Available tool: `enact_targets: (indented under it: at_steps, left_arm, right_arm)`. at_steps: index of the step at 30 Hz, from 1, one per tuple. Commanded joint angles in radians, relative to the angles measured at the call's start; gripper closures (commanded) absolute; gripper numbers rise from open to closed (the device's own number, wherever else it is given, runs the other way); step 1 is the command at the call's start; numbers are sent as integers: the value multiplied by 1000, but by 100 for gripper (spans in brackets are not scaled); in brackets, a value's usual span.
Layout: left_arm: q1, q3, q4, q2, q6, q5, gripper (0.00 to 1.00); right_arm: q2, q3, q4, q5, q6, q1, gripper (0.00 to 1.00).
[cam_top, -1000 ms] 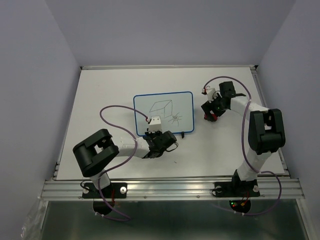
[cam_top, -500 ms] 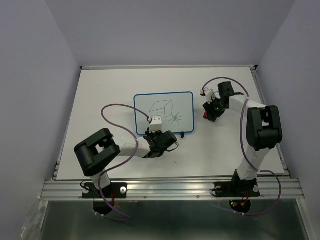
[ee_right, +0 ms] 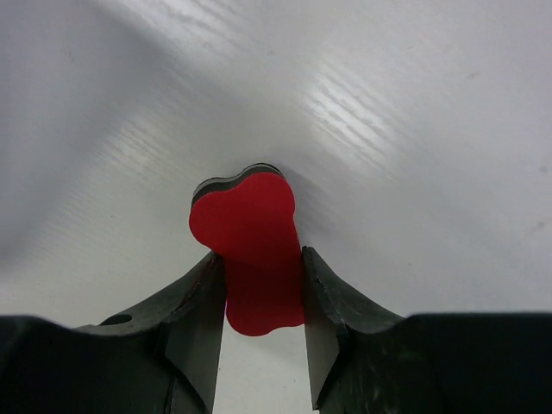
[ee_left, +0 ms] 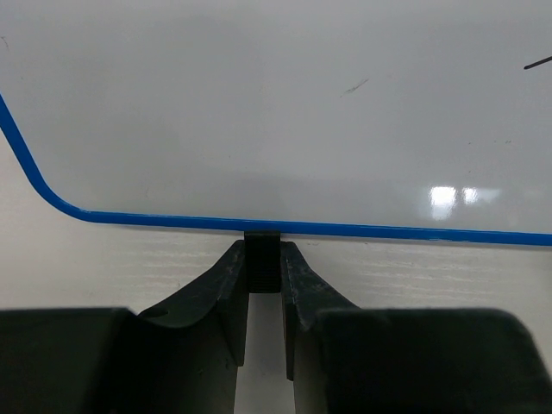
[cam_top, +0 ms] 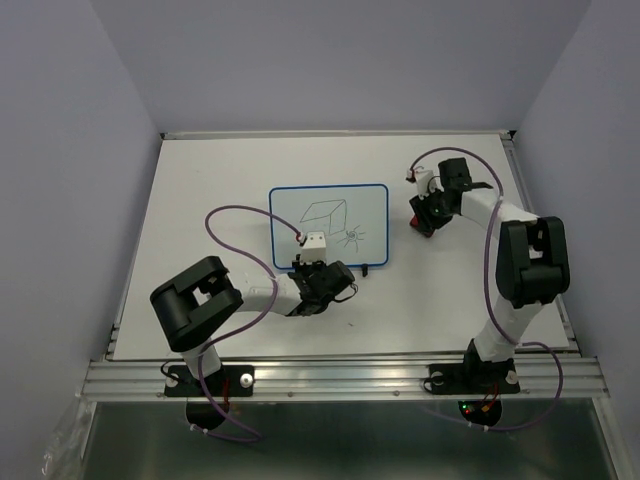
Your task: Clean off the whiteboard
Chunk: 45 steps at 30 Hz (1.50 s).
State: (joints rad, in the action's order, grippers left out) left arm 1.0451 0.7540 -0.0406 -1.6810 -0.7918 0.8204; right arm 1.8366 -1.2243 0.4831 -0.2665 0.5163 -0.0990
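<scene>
The whiteboard (cam_top: 328, 225) lies flat mid-table, blue-rimmed, with a black cube sketch and a small sun drawn on it. My left gripper (ee_left: 262, 259) sits at its near edge, shut on the board's small black foot (ee_left: 262, 269) just below the blue rim (ee_left: 172, 221). In the top view that gripper (cam_top: 306, 266) is mostly hidden under its wrist. To the right of the board, my right gripper (ee_right: 259, 285) is shut on the red eraser (ee_right: 252, 241), which sticks out past the fingertips above the table. From above, the eraser (cam_top: 427, 228) shows as a red spot under the right wrist.
The board's other black foot (cam_top: 368, 268) pokes out at its near right corner. White tabletop (cam_top: 220, 180) surrounds the board, ending in a metal rail (cam_top: 340, 375) at the near edge. Walls close in on the left, back and right.
The right gripper has closed on the red eraser and shifted slightly away from the arm bases. The left arm and the whiteboard have stayed put.
</scene>
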Motion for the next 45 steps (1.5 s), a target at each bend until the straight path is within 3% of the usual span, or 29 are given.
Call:
enact_targets:
  at_steps: [1, 7, 11, 14, 20, 23, 30, 45]
  left_arm:
    - [-8, 1, -30, -16, 23, 17, 96]
    - [-8, 4, -47, -31, 12, -7, 96]
    - [-8, 4, -76, -37, 22, -21, 96]
    - [-8, 11, -84, -43, 31, -20, 96]
    - [-8, -7, -114, -37, 32, -18, 97]
    - [-8, -19, -139, -37, 34, -36, 100]
    - [-8, -35, -169, -46, 29, -52, 100]
    - [-8, -84, -223, -49, -7, -64, 100]
  right_arm:
    - [-170, -50, -116, 70, -177, 2, 99]
    - [-381, 37, -208, 162, -251, -172, 99]
    - [-364, 10, -209, 199, -291, -321, 99]
    - [-309, -13, -227, 318, -286, -448, 99]
    - [-208, -72, -277, 378, -363, -521, 99]
    - [-177, -50, -366, 517, -358, -574, 97]
    - [-102, -58, -321, 653, -355, -649, 97]
    - [-100, 226, -310, 641, -513, -746, 99]
